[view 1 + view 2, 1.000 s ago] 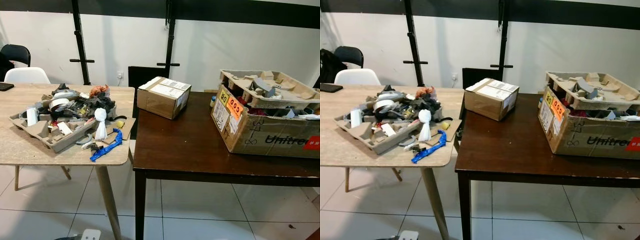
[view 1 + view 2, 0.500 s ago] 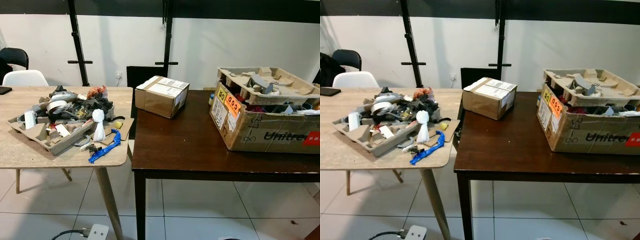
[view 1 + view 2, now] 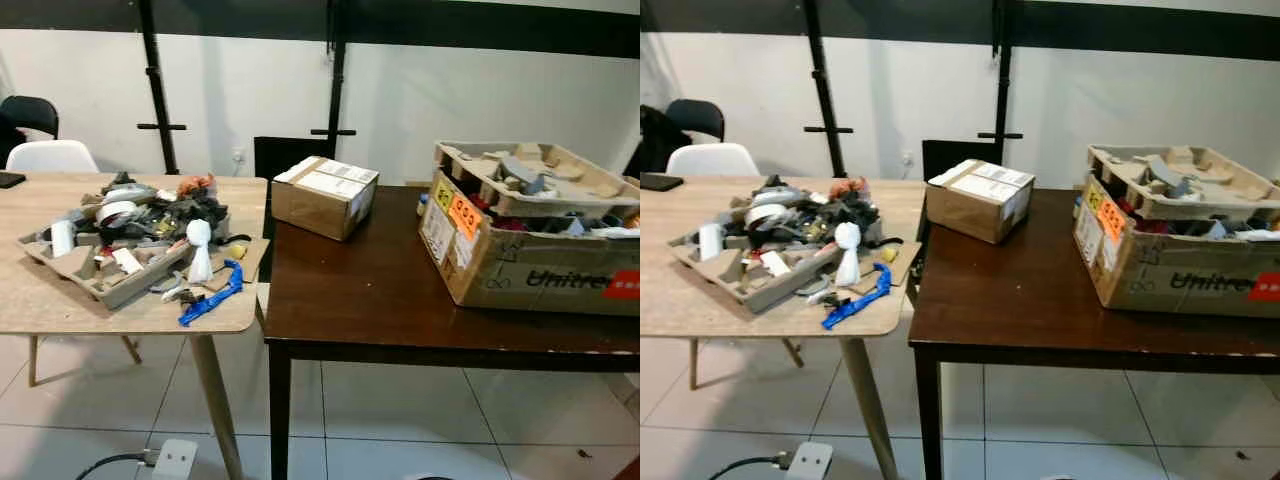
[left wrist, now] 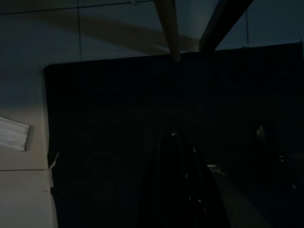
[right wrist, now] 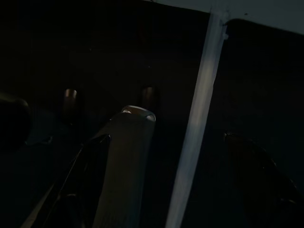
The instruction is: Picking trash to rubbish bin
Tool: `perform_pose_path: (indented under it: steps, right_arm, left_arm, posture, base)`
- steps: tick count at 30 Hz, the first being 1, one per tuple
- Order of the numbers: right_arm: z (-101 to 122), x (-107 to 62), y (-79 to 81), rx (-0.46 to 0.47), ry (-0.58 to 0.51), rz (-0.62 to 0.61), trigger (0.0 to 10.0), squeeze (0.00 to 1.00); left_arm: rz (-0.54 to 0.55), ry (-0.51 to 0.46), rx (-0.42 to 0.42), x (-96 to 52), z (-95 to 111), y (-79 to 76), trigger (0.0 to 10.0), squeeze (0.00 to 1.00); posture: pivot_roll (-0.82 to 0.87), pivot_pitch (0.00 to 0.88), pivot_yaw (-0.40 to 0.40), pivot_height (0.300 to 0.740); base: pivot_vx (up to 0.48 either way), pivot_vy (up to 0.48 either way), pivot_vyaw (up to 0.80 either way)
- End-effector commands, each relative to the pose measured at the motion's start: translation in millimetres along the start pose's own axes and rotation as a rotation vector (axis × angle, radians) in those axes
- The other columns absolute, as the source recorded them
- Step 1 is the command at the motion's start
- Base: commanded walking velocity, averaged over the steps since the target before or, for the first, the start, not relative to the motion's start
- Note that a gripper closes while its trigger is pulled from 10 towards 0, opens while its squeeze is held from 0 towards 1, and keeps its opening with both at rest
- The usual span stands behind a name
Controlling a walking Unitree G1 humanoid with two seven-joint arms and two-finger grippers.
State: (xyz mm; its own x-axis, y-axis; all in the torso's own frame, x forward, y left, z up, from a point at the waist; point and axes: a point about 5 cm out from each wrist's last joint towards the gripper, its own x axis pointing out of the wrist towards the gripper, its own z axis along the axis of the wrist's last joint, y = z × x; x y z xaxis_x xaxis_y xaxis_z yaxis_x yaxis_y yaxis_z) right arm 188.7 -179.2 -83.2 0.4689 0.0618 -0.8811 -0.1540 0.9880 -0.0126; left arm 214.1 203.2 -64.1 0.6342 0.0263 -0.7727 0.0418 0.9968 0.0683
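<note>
Two tables stand side by side on a white tiled floor, w/ a white wall behind. On the left, a light wood table carries a heap of trash – dark scraps, tape rolls and bits of card piled in and over a grey pulp tray. A white crumpled piece stands at the heap's near right edge, and a blue strip lies just nearer, close to the table's near right corner. On the right, a dark wood table holds a small sealed cardboard box at its far left corner. A large open carton sits at its right side, w/ orange and yellow stickers on its left face – it is filled w/ pulp packing and mixed scraps. A white chair and a black chair stand behind the left table; two black stand poles rise against the wall. A white power strip lies on the floor near the left table's leg.

Both wrist views are very dark. Left gripper and right gripper are faint shapes; how far either pincer is open, or what it holds, can't be made out.
</note>
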Motion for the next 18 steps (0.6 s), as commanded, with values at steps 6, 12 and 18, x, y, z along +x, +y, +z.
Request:
perform_pose_path:
  steps: [6, 12, 18]
  right_arm:
    - [-3, -0.9, -4.0, -0.02, 0.015, 0.002, 10.0, 0.0]
    - [-11, -3.8, -18.0, 0.024, 0.033, -0.046, 10.0, 0.0]
    - [-7, -3.8, -19.7, 0.035, 0.021, -0.052, 10.0, 0.0]
  left_arm:
    - [-0.013, -0.004, 0.002, -0.7, -2, -2.5, 10.0, 0.0]
    - [-0.04, -0.001, 0.093, 0.3, 2, -5.6, 10.0, 0.0]
    - [-0.048, 0.007, 0.085, -0.2, -1, -7.1, 10.0, 0.0]
  posture:
    - [0.08, 0.0, -0.057, 0.74]
    - [0.1, 0.0, -0.047, 0.74]
    - [0.09, 0.0, -0.047, 0.74]
  base:
    - [0.0, 0.0, 0.0]
    - [0.0, 0.0, 0.0]
    - [0.0, 0.0, 0.0]
